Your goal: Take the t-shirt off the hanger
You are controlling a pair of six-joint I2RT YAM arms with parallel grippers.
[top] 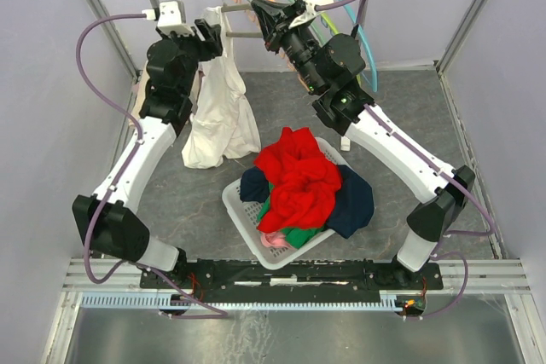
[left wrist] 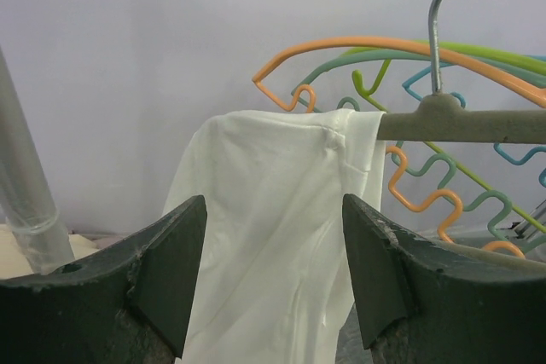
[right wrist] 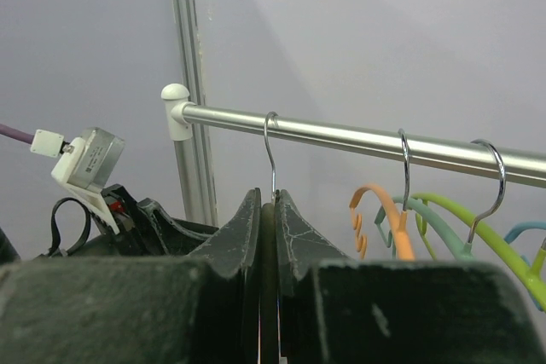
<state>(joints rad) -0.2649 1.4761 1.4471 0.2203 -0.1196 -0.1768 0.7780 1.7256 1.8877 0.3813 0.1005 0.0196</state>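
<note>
right wrist: the gripper (right wrist: 273,204) clamps the hanger (right wrist: 272,155).

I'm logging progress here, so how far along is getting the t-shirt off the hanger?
Done: the right gripper is shut on the grey hanger's bare arm, just under the rail. In hand: the left gripper is open, its jaws facing the white t-shirt. Left: the shirt is not off yet; it drapes over the hanger's end and has to be pulled free.
</note>
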